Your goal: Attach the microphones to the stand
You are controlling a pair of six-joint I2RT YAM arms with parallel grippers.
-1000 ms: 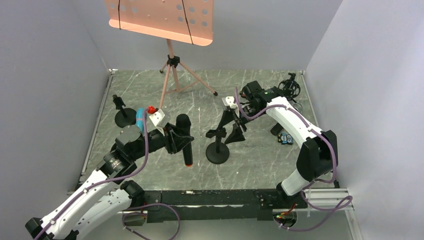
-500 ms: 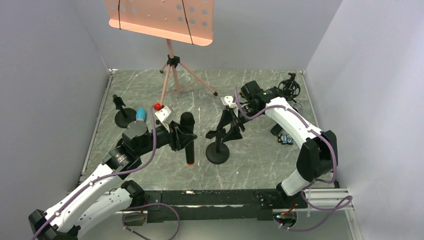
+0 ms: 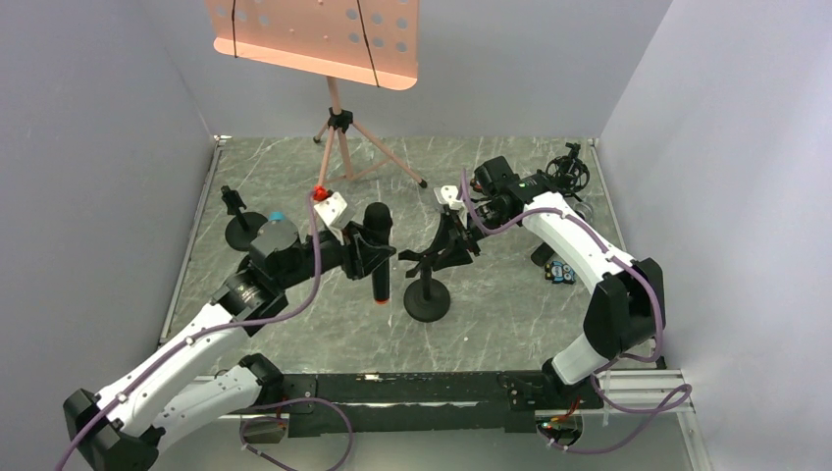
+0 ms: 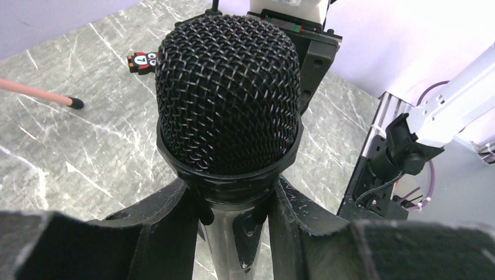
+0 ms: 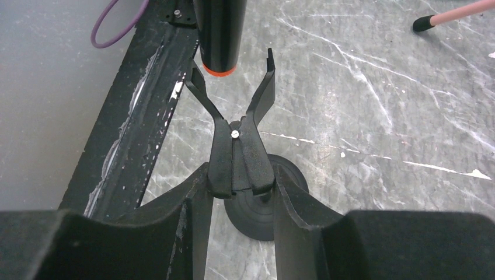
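Gripping mic [image 4: 227,87] in my left end effector [image 3: 371,257], right end effector [image 5: 239,181] clamped on clip [image 5: 233,125]; tail sits off-centre in front of it, so pushing could jam or tip stand [image 3: 428,304].

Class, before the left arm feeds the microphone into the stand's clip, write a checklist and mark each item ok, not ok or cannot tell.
1. Left gripper shut on the black microphone below its mesh head: ok.
2. Right gripper shut on the clip: ok.
3. Clip's fork open towards the orange end ring: ok.
4. Microphone seated in fork: not ok, not yet in.
5. End ring centred on the fork: cannot tell.
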